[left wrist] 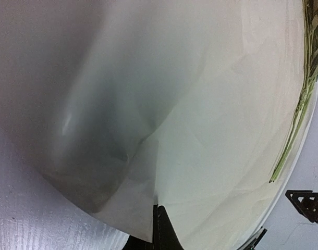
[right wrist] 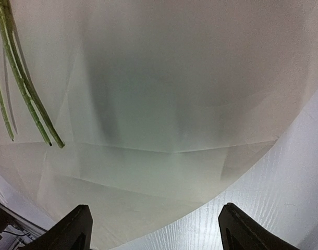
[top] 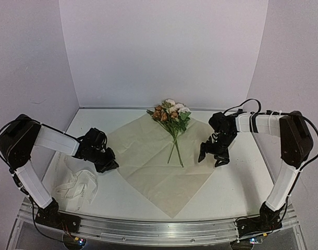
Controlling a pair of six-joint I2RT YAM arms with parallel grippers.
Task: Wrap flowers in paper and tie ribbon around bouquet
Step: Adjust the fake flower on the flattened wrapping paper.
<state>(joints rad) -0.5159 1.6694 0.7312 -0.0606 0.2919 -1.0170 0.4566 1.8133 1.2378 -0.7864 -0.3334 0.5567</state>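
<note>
left gripper (top: 110, 164): closed, pinching the paper (top: 148, 156) at its 9 o'clock corner.
right gripper (top: 211, 159): jaws standing wide apart, hovering over the paper's 3 o'clock corner, holding nothing.
flowers (top: 171, 114): lying on the paper, heads at its 12 o'clock corner, stems pointing to 6.
left wrist view only: pinched edge sitting raised off the table (left wrist: 23, 219), casting shadow beneath.
top view only: ribbon (top: 78, 186) lying heaped at 8 o'clock, off the paper.
</note>
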